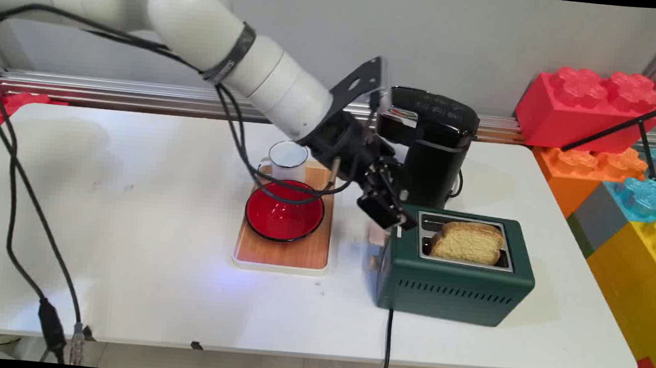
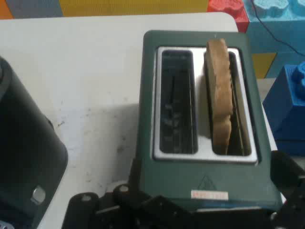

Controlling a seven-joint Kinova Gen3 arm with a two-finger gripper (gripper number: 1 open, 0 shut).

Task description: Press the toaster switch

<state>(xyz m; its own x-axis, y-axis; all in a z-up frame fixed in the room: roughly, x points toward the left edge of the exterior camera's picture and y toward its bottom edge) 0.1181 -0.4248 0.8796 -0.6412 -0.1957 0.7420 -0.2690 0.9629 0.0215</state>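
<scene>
The gripper (image 1: 387,212) sits at the left end of the green toaster (image 1: 455,276), near the table's (image 1: 126,221) right edge; it is released. A bread slice (image 2: 220,105) stands in one slot. A black coffee maker (image 1: 433,151) stands behind.

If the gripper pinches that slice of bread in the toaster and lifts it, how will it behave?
The bread slice looks light and porous, so it would likely dent or crumble under a hard pinch. It stands upright in one slot of the toaster with its top proud, so it should probably slide straight up, though its edges may drag on the slot.
</scene>
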